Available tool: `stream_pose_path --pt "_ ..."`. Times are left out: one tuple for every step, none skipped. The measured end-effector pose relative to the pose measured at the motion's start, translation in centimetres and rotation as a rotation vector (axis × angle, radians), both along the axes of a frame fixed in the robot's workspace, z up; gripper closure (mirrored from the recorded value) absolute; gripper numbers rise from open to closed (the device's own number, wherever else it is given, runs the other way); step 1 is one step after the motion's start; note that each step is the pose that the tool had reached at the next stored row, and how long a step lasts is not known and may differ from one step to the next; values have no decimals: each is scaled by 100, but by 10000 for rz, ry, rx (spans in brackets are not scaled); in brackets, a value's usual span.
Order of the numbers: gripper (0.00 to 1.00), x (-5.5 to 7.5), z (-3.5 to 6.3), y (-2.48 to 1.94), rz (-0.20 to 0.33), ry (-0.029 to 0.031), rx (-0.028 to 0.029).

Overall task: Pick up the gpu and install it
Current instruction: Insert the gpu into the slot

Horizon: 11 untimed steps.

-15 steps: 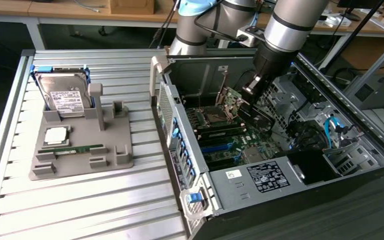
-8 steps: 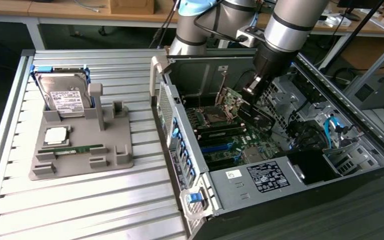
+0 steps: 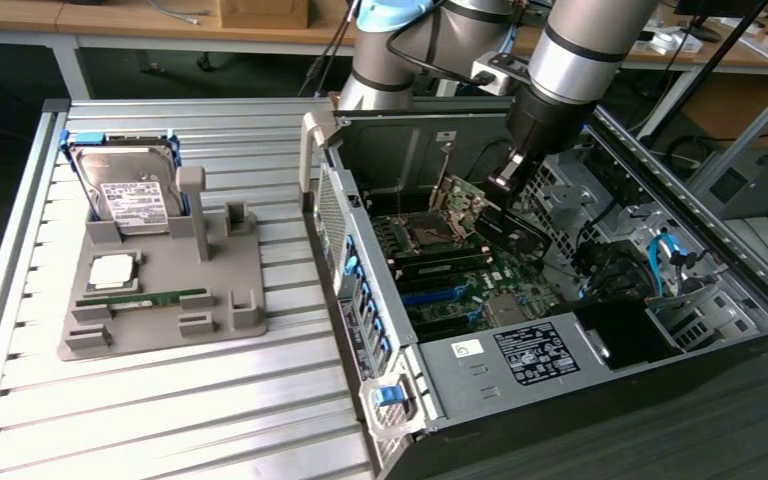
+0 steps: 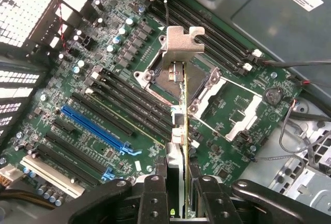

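The gpu (image 4: 182,125) appears edge-on in the wrist view as a thin card with its silvery metal bracket (image 4: 181,45) at the far end. My gripper (image 4: 181,203) is shut on it, one black finger (image 4: 154,198) on each side. The card hangs above the green motherboard (image 4: 227,115), over the CPU socket (image 4: 199,81) and apart from the blue slot (image 4: 95,128). In the exterior view the gpu (image 3: 460,200) stands upright inside the open computer case (image 3: 357,260), with the gripper (image 3: 502,183) reaching down to it from above.
Case walls and a drive cage (image 3: 598,210) hem in the arm. Cables (image 4: 305,131) lie beside the board. On the slatted table (image 3: 197,400), a grey holder (image 3: 157,300) carries a hard drive (image 3: 131,190), a memory stick (image 3: 144,298) and a CPU (image 3: 113,270).
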State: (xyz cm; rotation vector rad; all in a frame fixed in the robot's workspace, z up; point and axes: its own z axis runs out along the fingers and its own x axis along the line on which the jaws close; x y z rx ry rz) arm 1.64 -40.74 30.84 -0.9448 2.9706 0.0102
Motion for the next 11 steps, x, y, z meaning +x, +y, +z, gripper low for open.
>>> stream_pose_path --pt "73 0 0 0 38 0 0" --pt "73 0 0 0 76 -1 0" --pt "73 0 0 0 115 0 0" --pt "73 0 0 0 155 0 0" --pt "73 0 0 0 196 0 0" --pt "73 0 0 0 230 0 0" --pt "73 0 0 0 278 0 0" --pt "73 0 0 0 326 0 1" --pt "73 0 0 0 376 0 0" --pt "73 0 0 0 413 0 0" --pt "73 0 0 0 462 0 0"
